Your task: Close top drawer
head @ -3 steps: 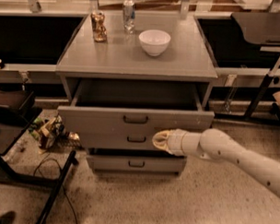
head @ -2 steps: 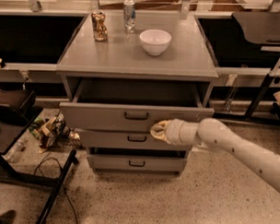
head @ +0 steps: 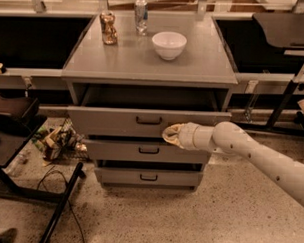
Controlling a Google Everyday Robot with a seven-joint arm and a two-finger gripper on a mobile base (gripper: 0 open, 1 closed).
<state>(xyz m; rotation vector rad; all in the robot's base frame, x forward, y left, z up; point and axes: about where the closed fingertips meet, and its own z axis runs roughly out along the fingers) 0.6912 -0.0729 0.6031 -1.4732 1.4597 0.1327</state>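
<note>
Gripper (head: 172,135) at lower edge of top drawer (head: 107,121) front, handle (head: 149,120) up-left of it; gripper closed. Top drawer partly open. Risk: low, off-centre push may slip under panel or skew it.

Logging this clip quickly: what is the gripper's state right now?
Gripper: low at the top drawer front, right of its handle; closed.

No readable text anywhere (label on can (head: 140,15) blurred); claw (head: 169,134) at top drawer (head: 117,121) front.
</note>
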